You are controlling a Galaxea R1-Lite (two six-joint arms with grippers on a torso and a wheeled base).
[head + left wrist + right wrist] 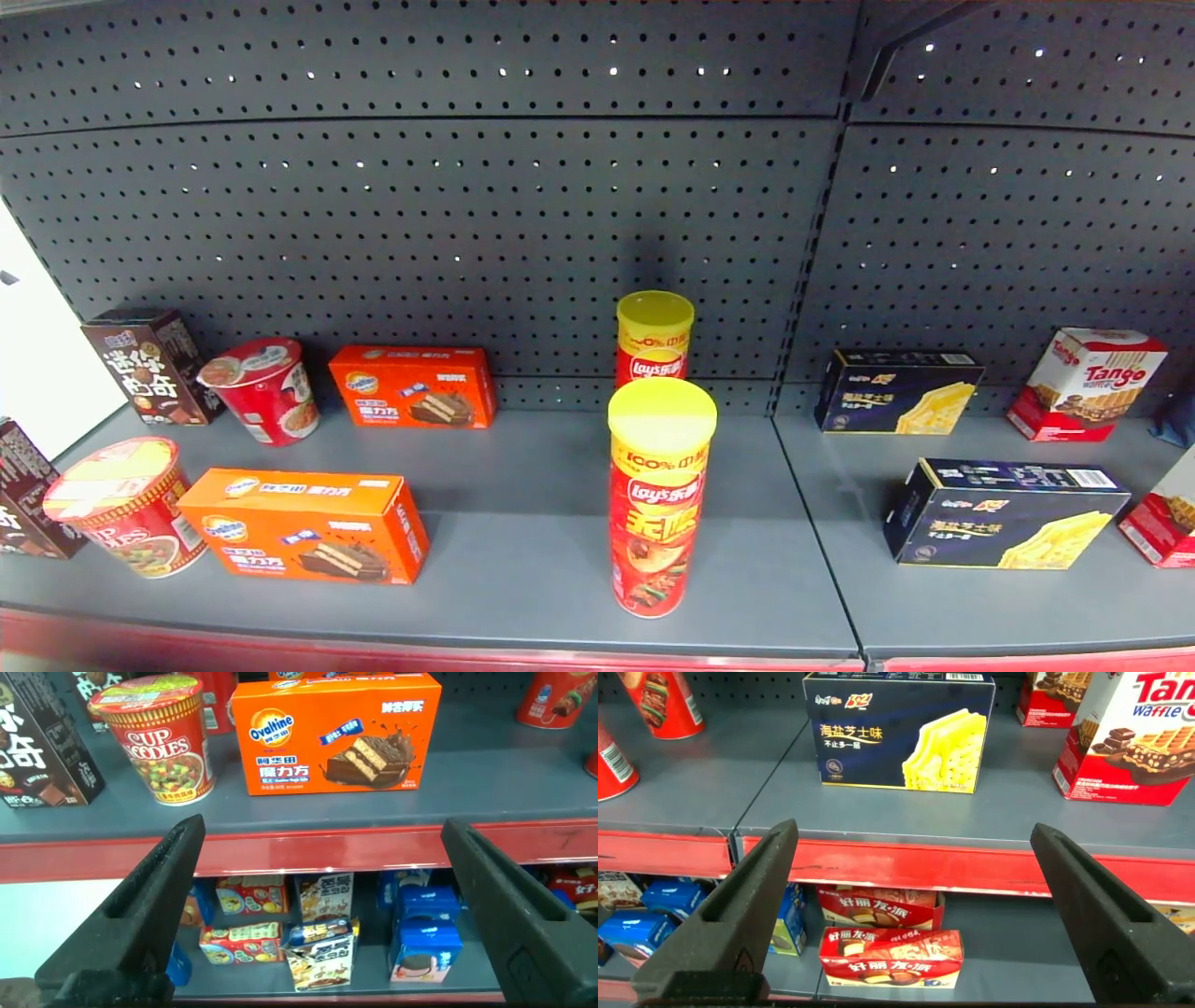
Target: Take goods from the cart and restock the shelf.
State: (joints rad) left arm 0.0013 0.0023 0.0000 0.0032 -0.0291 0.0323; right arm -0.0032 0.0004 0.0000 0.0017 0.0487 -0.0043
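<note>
Shelf: The grey shelf [523, 523] fills the lower half of the head view. Goods stand on it in pairs, one in front and one behind, with the picture sides facing out. I think that is so shoppers can see them.
Left claw: My left claw [322, 826] is wide open and holds nothing. It sits low, in front of the shelf's red lip [318, 854], facing the front orange box [336, 733] and the front noodle cup [159, 737].
Right claw: My right claw [915, 829] is wide open too, and empty. It faces the front dark blue cracker box [901, 733].
Why open: I think both claws are ready to go and pick up goods.
Free room: In the head view, bare shelf lies between the orange boxes and the chip cans, in the lower middle. More lies right of the cans. New goods could go there, I think.
In the way: The front chip can [658, 504] is tall and thin and stands near the edge, with the back chip can [653, 341] behind it. A bump could tip it.
Other things: A waffle box [1088, 383] stands at the right. A brown box [149, 364] stands at the left. Below the red lip, a lower shelf [318, 943] holds more snack boxes.
</note>
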